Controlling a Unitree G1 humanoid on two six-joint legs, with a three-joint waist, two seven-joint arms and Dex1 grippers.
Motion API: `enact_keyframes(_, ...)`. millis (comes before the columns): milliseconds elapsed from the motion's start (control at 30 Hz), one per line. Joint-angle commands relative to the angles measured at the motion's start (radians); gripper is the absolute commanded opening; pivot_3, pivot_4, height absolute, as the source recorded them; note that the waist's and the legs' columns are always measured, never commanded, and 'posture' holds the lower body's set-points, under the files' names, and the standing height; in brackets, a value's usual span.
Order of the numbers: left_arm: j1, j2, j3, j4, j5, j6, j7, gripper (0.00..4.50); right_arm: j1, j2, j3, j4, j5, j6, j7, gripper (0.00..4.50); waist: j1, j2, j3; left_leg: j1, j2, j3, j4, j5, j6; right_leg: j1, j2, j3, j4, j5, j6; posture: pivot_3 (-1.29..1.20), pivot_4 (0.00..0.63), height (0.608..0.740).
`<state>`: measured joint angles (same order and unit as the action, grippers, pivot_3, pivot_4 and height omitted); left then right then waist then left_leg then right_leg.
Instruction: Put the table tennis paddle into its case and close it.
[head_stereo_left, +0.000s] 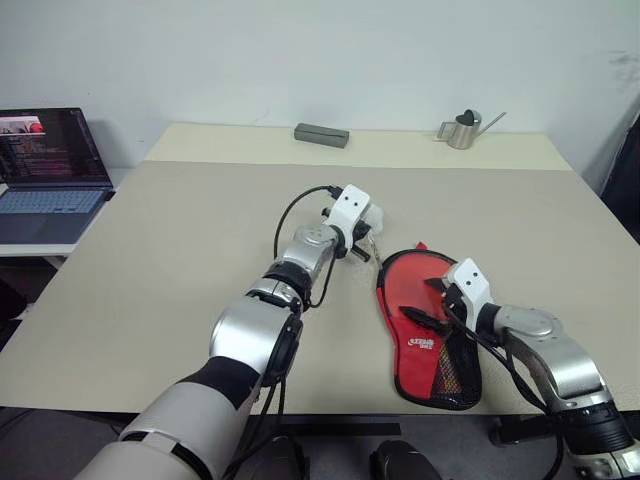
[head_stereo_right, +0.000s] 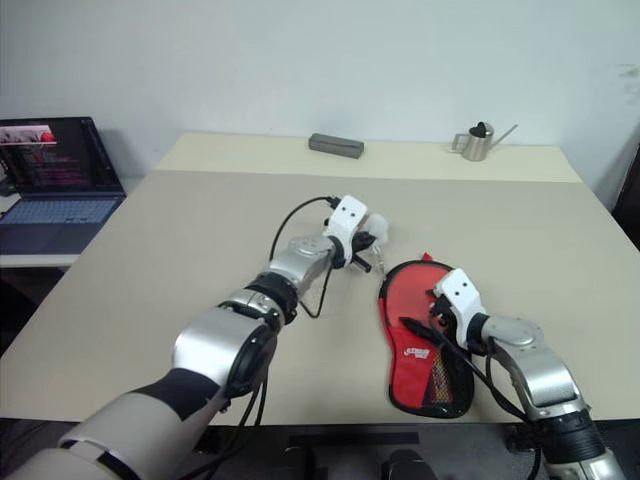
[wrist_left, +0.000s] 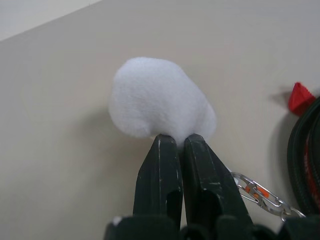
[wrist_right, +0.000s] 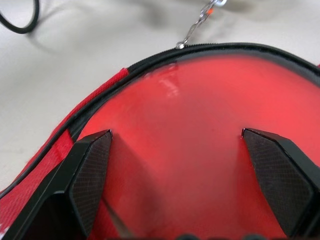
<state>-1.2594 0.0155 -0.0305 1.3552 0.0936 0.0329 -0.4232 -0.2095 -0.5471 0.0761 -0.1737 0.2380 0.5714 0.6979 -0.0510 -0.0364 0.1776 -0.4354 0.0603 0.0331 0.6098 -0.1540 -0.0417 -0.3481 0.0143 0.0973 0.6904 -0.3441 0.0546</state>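
On the near right part of the table (head_stereo_left: 150, 240), the case (head_stereo_left: 425, 335) is lying flat, red face up, round end pointing far, mesh pocket and white logo at the near end. Right gripper (head_stereo_left: 435, 300) is hovering over the round end, fingers (wrist_right: 87, 175) spread wide, holding nothing.

Left gripper (head_stereo_left: 368, 232) is sitting just left of the case's far edge, fingers (wrist_left: 160, 180) pressed together and pinching a white fluffy pompom (wrist_left: 160, 100). A small metal chain with clasp (wrist_left: 257, 195) is running from there to the zipper track on the case rim, so judging by this the pompom is the zip pull.

Right wrist view is showing a smooth glossy red surface inside the black zip rim; reads like the table tennis paddle (wrist_right: 210, 150) blade already sitting in the case, seen through the clear window of the flap lying over it. Handle is hidden.

Progress estimate: insertion looks done, closing is underway or about to start. Remaining: drag the pull around the rim until the zip is shut. How much zip is already closed, can't tell.

Far side: grey block (head_stereo_left: 321, 134) and small metal watering can (head_stereo_left: 465, 129). Laptop (head_stereo_left: 50, 170) off to the left.
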Motion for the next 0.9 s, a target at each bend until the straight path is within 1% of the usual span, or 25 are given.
enact_keyframes(33,-0.064,-0.004,0.027,-0.011,0.002,-0.034,0.034,0.01,0.058,-0.029,0.016,0.004,-0.006,0.082,0.001,4.5,0.001,0.0,0.0,0.0,0.0,0.0,0.0,0.0,0.0,0.0,0.0,0.0,-0.001,0.0,0.0,0.0,0.15,0.74)
enact_keyframes(233,-0.101,-0.024,0.039,-0.006,0.012,-0.041,0.046,0.01,0.077,-0.037,0.016,-0.035,0.005,0.11,-0.009,4.5,0.002,0.0,0.0,-0.001,0.0,0.0,-0.001,0.0,0.0,0.0,0.0,0.0,-0.003,0.0,0.0,0.0,0.15,0.74)
enact_keyframes(667,-0.115,-0.056,-0.017,0.002,0.11,-0.072,0.069,0.01,0.088,-0.036,0.024,-0.043,0.004,0.113,-0.013,4.5,0.002,0.0,0.0,-0.001,0.0,0.0,-0.001,0.0,-0.001,0.0,0.0,0.0,-0.004,0.0,0.0,0.0,0.15,0.74)
enact_keyframes(900,-0.132,-0.049,-0.023,0.008,0.145,-0.082,0.108,0.01,0.122,-0.046,0.018,-0.084,0.012,0.124,-0.017,4.5,0.003,0.0,0.0,-0.001,0.0,0.0,-0.002,-0.001,-0.001,0.0,0.0,0.0,-0.005,0.0,0.0,0.0,0.15,0.74)
